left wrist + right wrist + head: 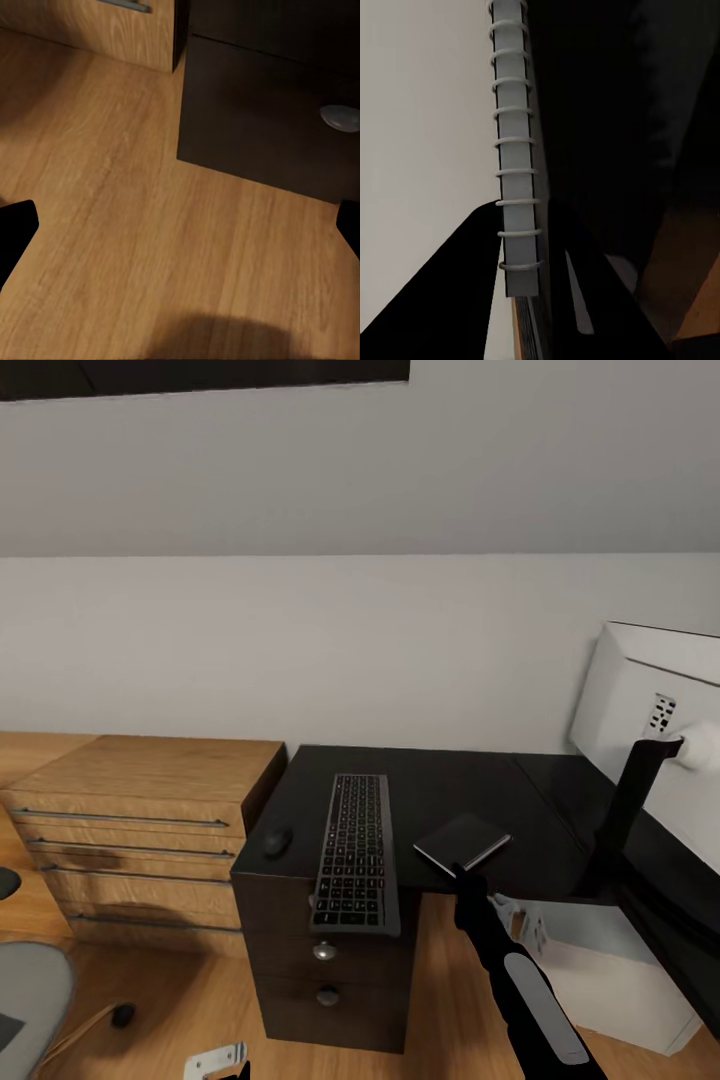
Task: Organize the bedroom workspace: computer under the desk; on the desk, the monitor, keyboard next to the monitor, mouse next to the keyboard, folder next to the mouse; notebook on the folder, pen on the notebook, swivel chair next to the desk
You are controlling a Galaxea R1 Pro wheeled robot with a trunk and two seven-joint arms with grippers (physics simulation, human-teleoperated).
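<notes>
The black keyboard point(355, 850) lies lengthwise on the black desk point(440, 790), its near end overhanging the front edge. Left of it sits the small black mouse point(277, 843). My right gripper point(466, 878) is shut on the near edge of the dark notebook point(462, 843), at the desk's front edge; the wrist view shows the spiral-bound notebook point(516, 165) edge between the fingers point(457, 285). The monitor point(650, 710) stands at the right, white back toward me, on a curved black stand. The white computer point(610, 980) sits under the desk. My left gripper point(180, 225) hangs open over the wooden floor.
A low wooden drawer cabinet point(140, 830) stands against the desk's left side. The desk's black drawer unit point(330, 980) point(262, 127) faces me below the keyboard. The swivel chair's grey seat point(30, 990) shows at the lower left. A white wall rises behind the desk.
</notes>
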